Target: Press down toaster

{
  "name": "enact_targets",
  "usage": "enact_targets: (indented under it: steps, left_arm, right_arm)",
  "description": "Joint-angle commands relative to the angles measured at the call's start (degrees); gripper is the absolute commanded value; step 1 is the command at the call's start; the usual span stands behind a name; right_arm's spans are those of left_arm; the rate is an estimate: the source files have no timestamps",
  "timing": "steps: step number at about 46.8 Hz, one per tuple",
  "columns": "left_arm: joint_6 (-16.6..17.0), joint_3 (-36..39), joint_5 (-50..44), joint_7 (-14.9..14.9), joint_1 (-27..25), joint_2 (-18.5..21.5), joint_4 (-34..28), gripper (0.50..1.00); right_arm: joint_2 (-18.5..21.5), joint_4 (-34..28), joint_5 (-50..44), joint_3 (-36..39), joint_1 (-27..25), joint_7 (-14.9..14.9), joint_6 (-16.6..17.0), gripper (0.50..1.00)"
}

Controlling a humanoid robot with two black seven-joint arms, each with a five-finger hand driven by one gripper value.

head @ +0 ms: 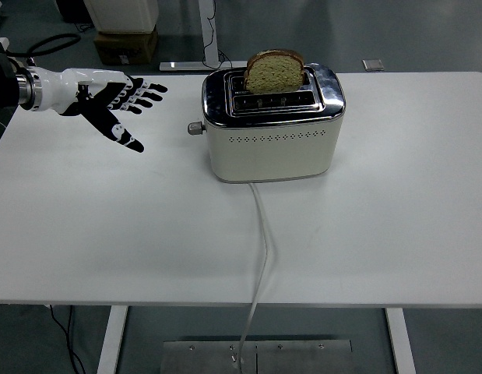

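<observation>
A cream toaster (272,144) with a chrome top stands at the back middle of the white table (108,234). A slice of brown bread (274,72) sticks up out of its far slot. The toaster's lever knob (195,128) juts out of its left end and sits high. My left hand (120,101) hovers over the table to the left of the toaster, fingers spread and holding nothing, its fingertips a short way from the lever knob. The right arm is out of view.
The toaster's white cord (262,257) runs from its front toward me and drops over the table's near edge. A cardboard box (125,45) and cables lie on the floor behind the table at the left.
</observation>
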Motion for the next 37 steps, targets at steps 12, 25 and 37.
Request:
enact_targets:
  steps: [12, 25, 37]
  left_arm:
    - [-1.50, 3.47, 9.14, 0.56, -0.90, -2.10, 0.45, 1.000]
    - [-1.41, 3.47, 9.32, 0.56, -1.78, -7.03, 3.00, 1.000]
    - [-1.41, 3.47, 9.32, 0.56, -1.52, -9.14, 4.58, 1.000]
  right_arm:
    - [0.00, 0.02, 0.00, 0.09, 0.00, 0.07, 0.00, 1.000]
    - [0.00, -0.07, 0.00, 0.09, 0.00, 0.07, 0.00, 0.998]
    - [0.00, -0.07, 0.00, 0.09, 0.00, -0.01, 0.00, 1.000]
